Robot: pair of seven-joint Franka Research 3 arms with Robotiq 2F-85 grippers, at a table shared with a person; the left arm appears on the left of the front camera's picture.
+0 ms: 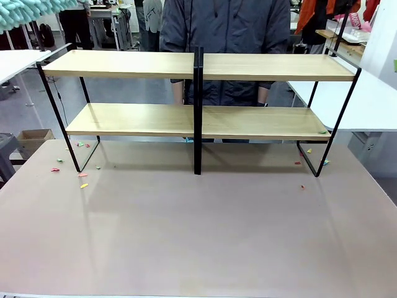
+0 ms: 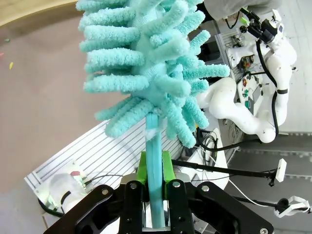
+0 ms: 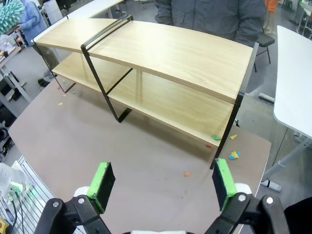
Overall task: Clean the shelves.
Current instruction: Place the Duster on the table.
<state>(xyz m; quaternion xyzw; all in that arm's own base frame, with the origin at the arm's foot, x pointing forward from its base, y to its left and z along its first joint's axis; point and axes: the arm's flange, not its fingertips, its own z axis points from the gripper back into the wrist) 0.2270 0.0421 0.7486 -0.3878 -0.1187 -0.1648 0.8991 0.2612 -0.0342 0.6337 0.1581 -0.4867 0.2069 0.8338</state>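
My left gripper [image 2: 156, 183] is pinching the handle of a teal duster [image 2: 146, 63], while my right gripper [image 3: 163, 183] is hanging with jaws spread wide. I'm seeing the shelves [image 1: 198, 121] standing across the table [image 1: 198, 236], paper scraps [image 1: 82, 180] lying around their feet.

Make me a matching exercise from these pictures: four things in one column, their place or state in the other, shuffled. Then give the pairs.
Things
1. duster
2. right gripper
3. paper scraps
4. person

Place or state
A. standing behind the shelves
B. open, holding nothing
C. scattered on the table by the rack's feet
D. handle clamped in the left gripper

Pairs: 1-D, 2-B, 3-C, 4-A
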